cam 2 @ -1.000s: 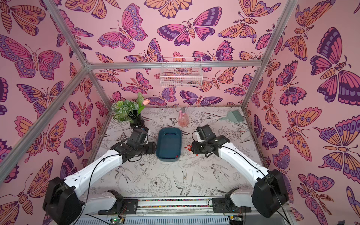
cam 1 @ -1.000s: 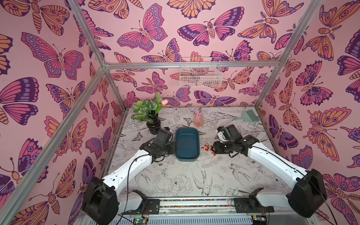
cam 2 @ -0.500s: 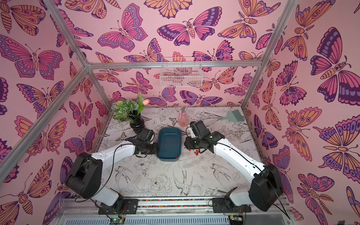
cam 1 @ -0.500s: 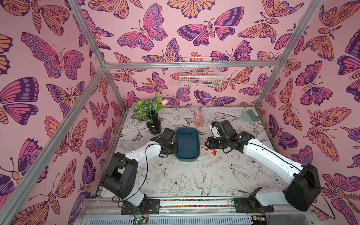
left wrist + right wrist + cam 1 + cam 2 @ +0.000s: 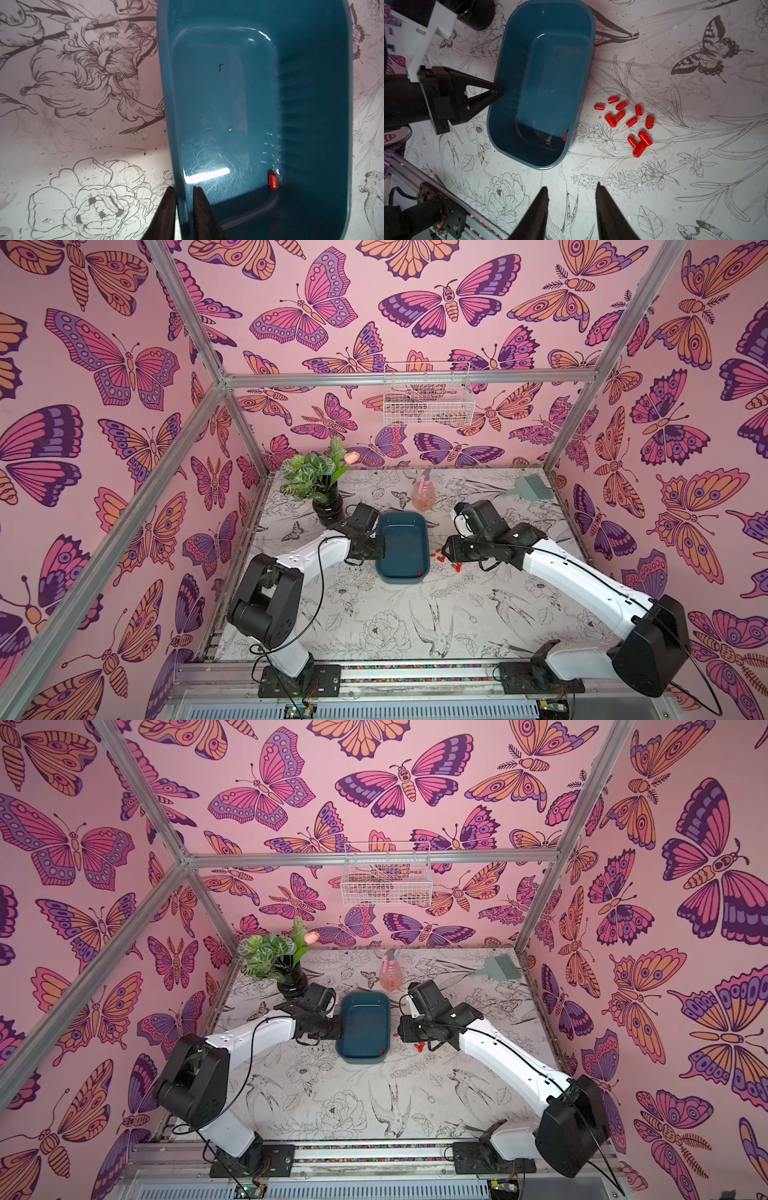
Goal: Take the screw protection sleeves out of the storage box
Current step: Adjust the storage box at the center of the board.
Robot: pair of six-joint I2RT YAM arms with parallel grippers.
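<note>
One sleeve (image 5: 420, 572) is seen in a top view inside the box (image 5: 402, 531), at its near right corner, with the other sleeves (image 5: 442, 559) lying on the counter (image 5: 415, 614) just beside it. In the left wrist view the left jaws are shown narrow, clamped astride the box's side wall, so steadying or tipping the box is judged the step in hand. In the right wrist view the right jaws are shown apart and empty above bare counter; next, that last sleeve (image 5: 565, 136) must be pinched or poured out.
</note>
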